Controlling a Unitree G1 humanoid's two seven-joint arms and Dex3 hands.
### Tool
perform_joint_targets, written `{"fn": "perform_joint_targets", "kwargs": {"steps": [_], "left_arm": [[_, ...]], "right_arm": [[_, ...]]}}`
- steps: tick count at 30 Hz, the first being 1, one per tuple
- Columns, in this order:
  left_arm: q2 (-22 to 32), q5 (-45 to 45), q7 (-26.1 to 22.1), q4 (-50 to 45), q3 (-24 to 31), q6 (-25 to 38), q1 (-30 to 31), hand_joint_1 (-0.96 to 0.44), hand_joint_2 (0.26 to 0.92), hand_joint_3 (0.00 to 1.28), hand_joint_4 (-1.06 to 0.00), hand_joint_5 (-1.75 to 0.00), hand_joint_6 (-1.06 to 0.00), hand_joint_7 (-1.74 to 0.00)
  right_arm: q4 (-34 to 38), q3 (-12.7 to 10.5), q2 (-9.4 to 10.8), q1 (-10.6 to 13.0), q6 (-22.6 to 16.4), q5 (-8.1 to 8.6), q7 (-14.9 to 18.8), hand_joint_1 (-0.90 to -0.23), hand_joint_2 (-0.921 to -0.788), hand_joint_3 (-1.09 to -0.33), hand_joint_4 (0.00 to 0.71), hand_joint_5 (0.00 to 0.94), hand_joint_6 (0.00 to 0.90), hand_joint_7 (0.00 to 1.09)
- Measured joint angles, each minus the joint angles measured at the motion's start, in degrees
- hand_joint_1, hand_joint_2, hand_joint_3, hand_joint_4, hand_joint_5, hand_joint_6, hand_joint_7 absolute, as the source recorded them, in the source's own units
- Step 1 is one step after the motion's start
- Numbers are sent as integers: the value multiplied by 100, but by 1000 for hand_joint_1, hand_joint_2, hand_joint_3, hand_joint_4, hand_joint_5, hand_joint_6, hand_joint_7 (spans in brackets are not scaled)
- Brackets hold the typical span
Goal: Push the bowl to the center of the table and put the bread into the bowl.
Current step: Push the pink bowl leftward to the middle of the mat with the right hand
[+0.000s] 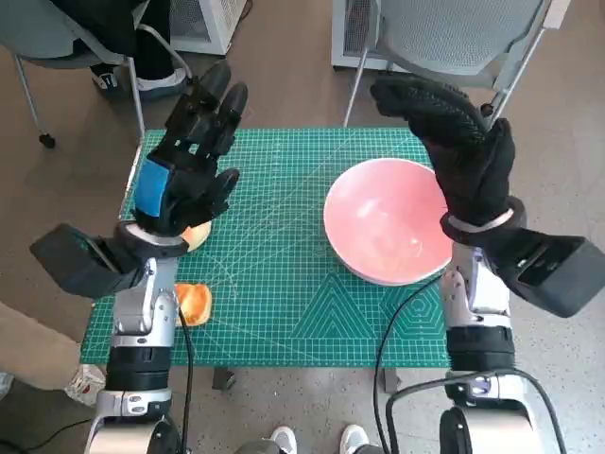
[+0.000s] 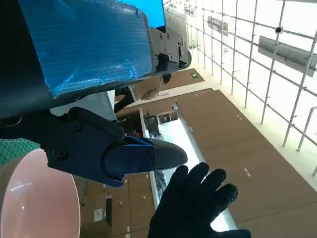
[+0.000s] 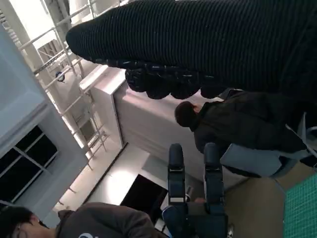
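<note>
While both raised – left hand (image 1: 189, 156), right hand (image 1: 463, 142) empty, fingers apart – no legible writing

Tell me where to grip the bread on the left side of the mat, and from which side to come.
Judging by the head view, take the bread across its rounded sides, coming from above. It lies low on the green mat, partly hidden by the left forearm, under the raised left hand, which suits the reach.

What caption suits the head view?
Both hands, left and right, raised above mat; pink bowl empty, bread untouched.
</note>
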Motion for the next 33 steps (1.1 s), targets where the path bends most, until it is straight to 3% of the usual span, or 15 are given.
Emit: {"fn": "perform_joint_targets", "kwargs": {"steps": [4, 10, 14, 17, 24, 33], "left_arm": [[-2, -1, 1, 0, 1, 0, 1, -671, 921, 402, -70, 0, -108, -190], [-5, -3, 19, -38, 3, 6, 23, -674, 921, 403, -68, 0, -104, -194], [-6, -9, 34, -131, 4, 11, 56, -676, 921, 402, -67, 0, -102, -197], [-7, -9, 40, -159, 4, 10, 58, -679, 921, 403, -67, 0, -100, -200], [-30, -8, 52, -162, -2, 10, 66, -678, 921, 405, -66, 0, -96, -206], [-50, -8, 53, -190, -7, 10, 68, -680, 921, 406, -65, 0, -89, -217]], "right_arm": [[320, -166, -108, -50, -101, -2, -40, -686, -921, -893, 106, 2, 4, 383], [1268, -503, -475, -310, -373, -108, -294, -689, -921, -908, 107, 2, 10, 373], [2094, -669, -754, -569, -491, -318, -723, -687, -921, -930, 105, 1, 15, 362], [2626, -722, -936, -731, -478, -528, -1222, -683, -921, -946, 101, 0, 20, 354], [3451, -716, -1140, -928, 140, -946, -2203, -671, -921, -968, 80, 0, 41, 337], [3783, -707, -1163, -936, 969, -1232, -2506, -661, -921, -972, 37, 1, 55, 261]]}}
